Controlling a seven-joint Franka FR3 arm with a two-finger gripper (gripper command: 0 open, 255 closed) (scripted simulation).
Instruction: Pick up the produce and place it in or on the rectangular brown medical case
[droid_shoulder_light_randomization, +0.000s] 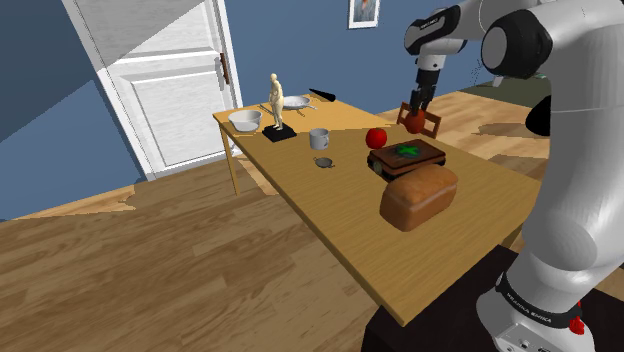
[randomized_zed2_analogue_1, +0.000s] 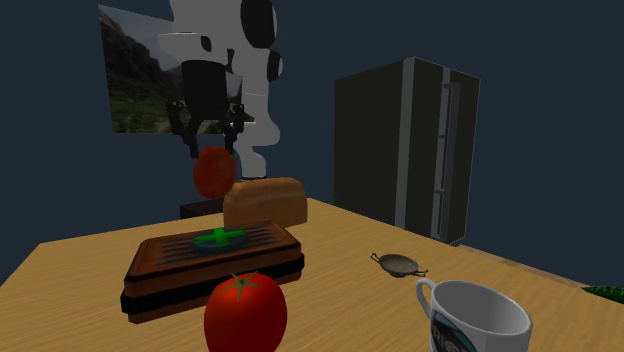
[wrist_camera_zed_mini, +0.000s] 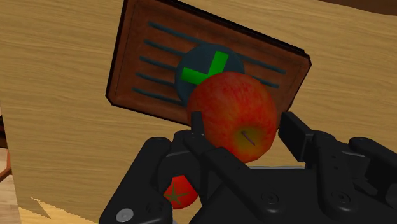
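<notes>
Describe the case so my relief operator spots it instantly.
On the long wooden table, look between the bread loaf and the red tomato. The case is the flat brown box there, alone in bearing a green check mark on a dark disc.

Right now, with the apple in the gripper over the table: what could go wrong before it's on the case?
1. Slip: the gripper clasps the round apple only at its sides, so a jerk might loosen it.
2. Roll-off: the case has a flat top with shallow ribs, so the apple may roll off toward the tomato or bread beside it.
3. Drop height: the apple hangs high, and releasing from there might bounce it.
</notes>
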